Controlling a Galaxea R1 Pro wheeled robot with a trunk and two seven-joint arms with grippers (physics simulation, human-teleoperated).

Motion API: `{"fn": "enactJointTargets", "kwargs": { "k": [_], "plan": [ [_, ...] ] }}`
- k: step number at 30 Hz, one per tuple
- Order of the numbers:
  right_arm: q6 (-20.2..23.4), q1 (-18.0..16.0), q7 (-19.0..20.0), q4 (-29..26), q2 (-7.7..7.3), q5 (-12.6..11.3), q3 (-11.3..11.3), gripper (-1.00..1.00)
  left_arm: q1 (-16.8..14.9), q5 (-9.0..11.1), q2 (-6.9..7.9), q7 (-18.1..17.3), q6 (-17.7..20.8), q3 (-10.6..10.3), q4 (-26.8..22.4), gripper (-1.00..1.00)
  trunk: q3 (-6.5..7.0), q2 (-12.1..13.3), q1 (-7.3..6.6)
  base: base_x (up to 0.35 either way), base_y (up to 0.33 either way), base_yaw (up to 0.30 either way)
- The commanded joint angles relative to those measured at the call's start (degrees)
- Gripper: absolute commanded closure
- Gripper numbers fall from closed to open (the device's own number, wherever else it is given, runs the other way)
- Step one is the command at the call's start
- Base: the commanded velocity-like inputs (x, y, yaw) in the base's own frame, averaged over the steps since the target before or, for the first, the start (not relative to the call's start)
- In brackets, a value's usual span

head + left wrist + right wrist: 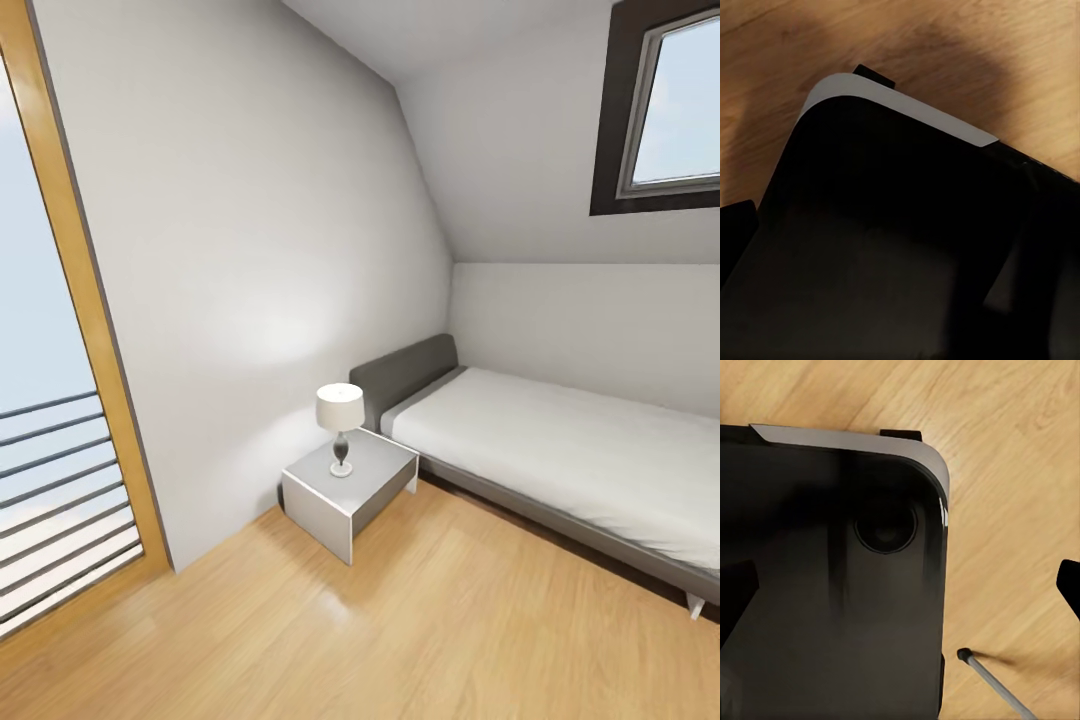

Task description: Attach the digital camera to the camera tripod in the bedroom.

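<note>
A light wood floor [420,630] runs across the bedroom, meeting white walls on two sides. On it, in the corner, stands a low grey nightstand [350,490], open at the front, with a small lamp [340,428] with a white shade upright on its top. Just beside the nightstand a bed [570,460] sits on the floor along the far wall, its grey headboard next to the nightstand and its white mattress bare. In the right wrist view, the same wood floor [1020,472] carries the robot's black base [825,585] and, near it, a black-tipped silver tripod leg [990,682] touching the boards.
</note>
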Motion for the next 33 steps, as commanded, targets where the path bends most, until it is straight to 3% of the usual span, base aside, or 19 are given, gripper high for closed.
{"fn": "enactJointTargets", "kwargs": {
  "k": [1,20,33],
  "plan": [
    [-0.24,-0.02,-0.12,0.07,-0.03,0.19,0.04,-1.00,0.02,0.14,-0.01,0.02,-0.11,0.10,-0.06,-1.00,-0.04,-0.02,0.00,0.000,0.000,-0.011],
    [-0.22,-0.02,-0.12,0.07,-0.09,0.19,0.07,-1.00,0.04,0.20,-0.01,0.02,-0.05,0.10,-0.06,-1.00,-0.04,-0.02,0.00,0.006,0.009,-0.001],
    [-0.22,-0.02,-0.12,0.07,-0.09,0.19,0.07,-1.00,0.02,0.22,-0.01,0.02,-0.02,0.11,-0.06,-1.00,-0.04,-0.02,0.00,0.125,0.207,0.000]
  ]
}}
